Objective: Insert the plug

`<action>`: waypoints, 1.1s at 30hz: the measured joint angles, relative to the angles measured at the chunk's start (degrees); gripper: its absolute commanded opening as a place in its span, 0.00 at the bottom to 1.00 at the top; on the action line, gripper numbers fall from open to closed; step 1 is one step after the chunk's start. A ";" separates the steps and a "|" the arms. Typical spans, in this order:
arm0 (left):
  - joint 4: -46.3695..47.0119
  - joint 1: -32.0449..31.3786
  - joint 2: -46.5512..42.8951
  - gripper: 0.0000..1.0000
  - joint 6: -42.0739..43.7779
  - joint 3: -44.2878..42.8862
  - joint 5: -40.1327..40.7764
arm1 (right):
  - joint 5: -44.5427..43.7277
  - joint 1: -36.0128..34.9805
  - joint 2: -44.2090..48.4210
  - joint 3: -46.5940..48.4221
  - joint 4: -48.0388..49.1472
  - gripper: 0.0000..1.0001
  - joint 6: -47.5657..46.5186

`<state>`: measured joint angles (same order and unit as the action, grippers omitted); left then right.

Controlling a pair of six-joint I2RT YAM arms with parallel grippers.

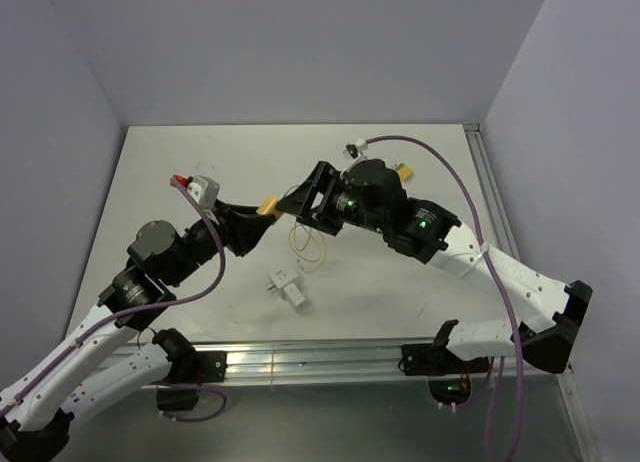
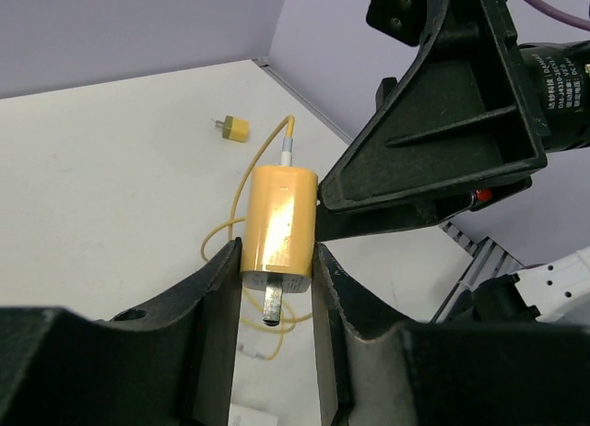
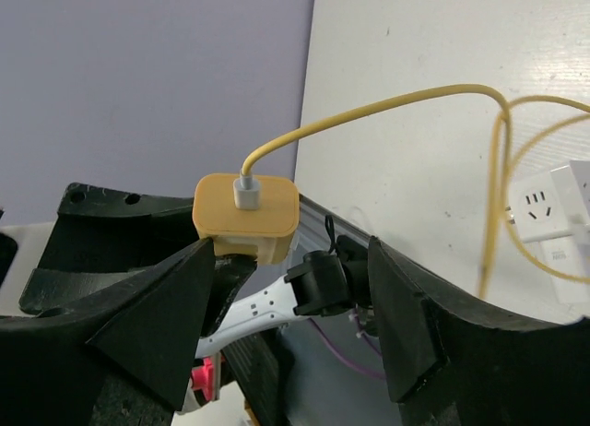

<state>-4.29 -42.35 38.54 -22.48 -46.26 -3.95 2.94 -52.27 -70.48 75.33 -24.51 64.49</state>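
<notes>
There is a tiny yellow block with a dark end and no wire. It lies on the table at the back right, behind my right arm, and shows far off in the left wrist view (image 2: 232, 128). My left gripper (image 1: 262, 210) (image 2: 277, 269) is shut on the plug, a larger yellow connector (image 1: 266, 206) (image 2: 279, 225) (image 3: 245, 214), held in the air, metal prong toward the wrist. Its thin yellow wire (image 1: 305, 247) (image 3: 498, 168) loops down to the table. My right gripper (image 1: 300, 204) (image 3: 290, 246) is open, with its fingers (image 2: 433, 140) close beside that connector and not gripping it.
A small white socket block (image 1: 287, 287) (image 3: 553, 214) lies on the table below the grippers, near the front rail (image 1: 320, 352). A small white and dark part (image 1: 354, 148) sits on my right arm. Purple cables run along both arms. Walls close the table at the left, back and right.
</notes>
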 measured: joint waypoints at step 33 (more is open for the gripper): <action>-2.47 -1.77 1.84 0.00 0.92 -0.07 0.70 | -1.66 -0.70 -5.51 3.82 -1.27 0.52 -0.46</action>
<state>-6.76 -44.12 40.38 -21.56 -46.33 -3.25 1.28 -52.97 -75.99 79.15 -25.78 64.03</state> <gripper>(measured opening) 0.367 0.583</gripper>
